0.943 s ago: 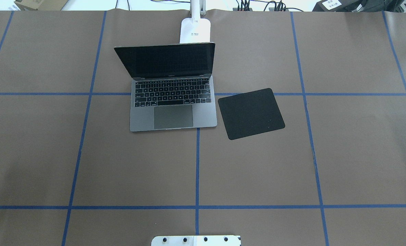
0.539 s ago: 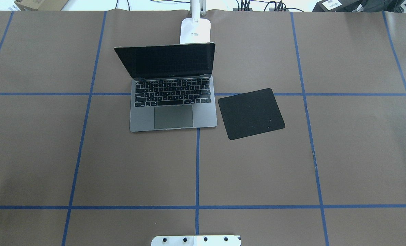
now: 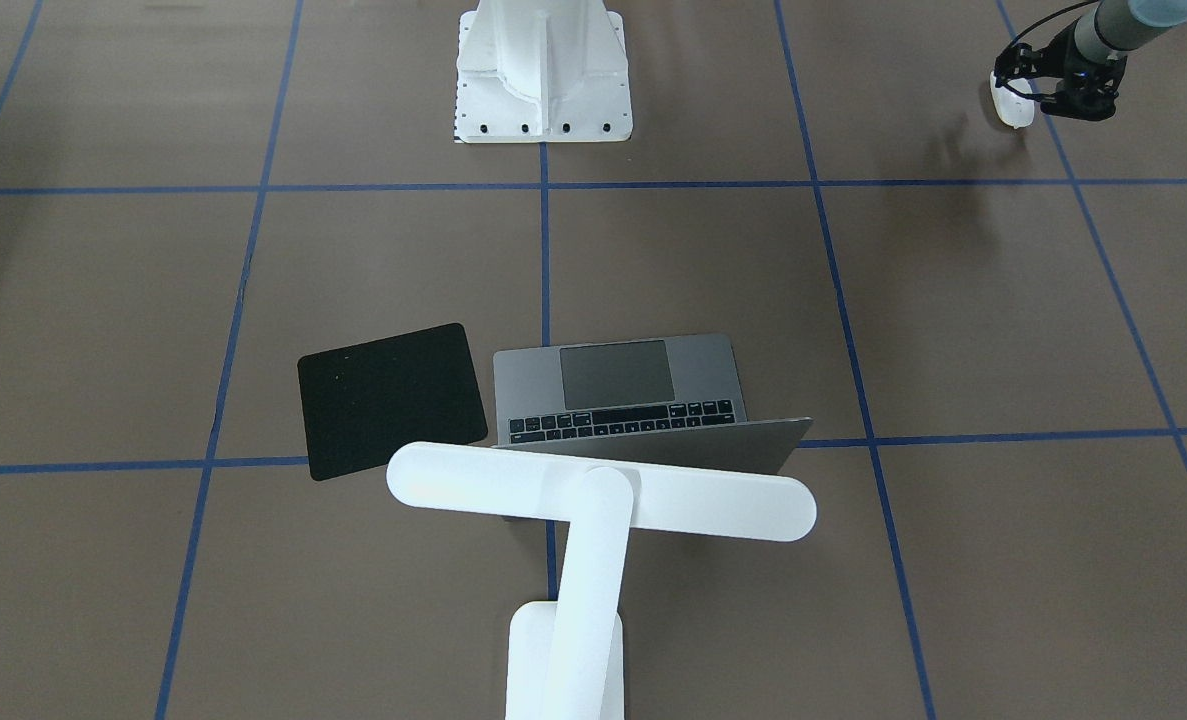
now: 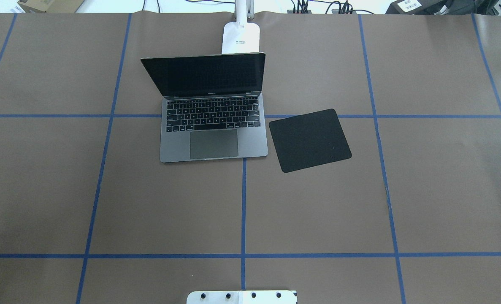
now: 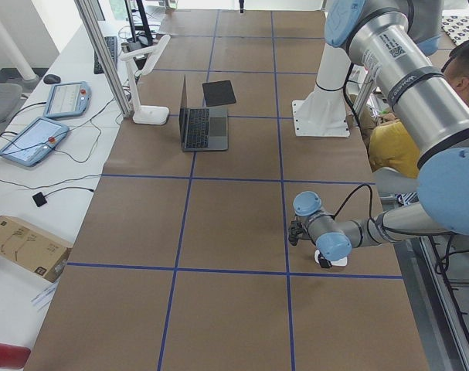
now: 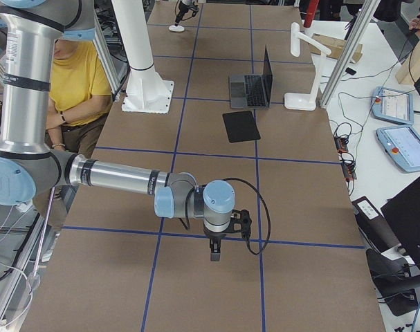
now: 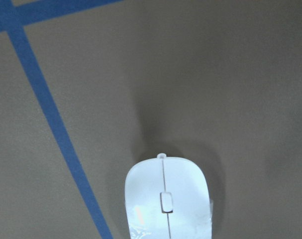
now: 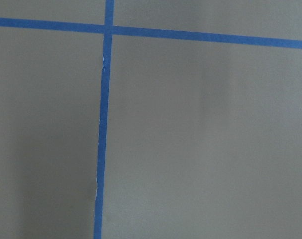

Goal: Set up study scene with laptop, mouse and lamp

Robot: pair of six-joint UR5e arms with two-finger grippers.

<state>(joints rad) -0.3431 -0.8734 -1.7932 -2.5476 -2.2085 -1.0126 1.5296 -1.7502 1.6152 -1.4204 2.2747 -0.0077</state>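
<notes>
Mouse (image 3: 1011,103): the front-facing view puts it near the table's (image 3: 103,300) left end, on the robot's side. The left gripper (image 3: 1045,92) is right at it, and I cannot tell how its jaws stand. The open laptop (image 3: 643,385) sits mid-table, with a black pad (image 3: 390,398) just beside it and the lamp (image 3: 603,490) behind its lid. Exterior right: the right gripper (image 6: 215,254) points down near the table's right end, and its jaws cannot be told. Left wrist: the mouse is bottom-centre, beside blue tape (image 7: 51,114).

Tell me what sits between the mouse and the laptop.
Nothing: in the front-facing view the stretch from the mouse to the laptop is bare brown table covering crossed by blue tape lines.
</notes>
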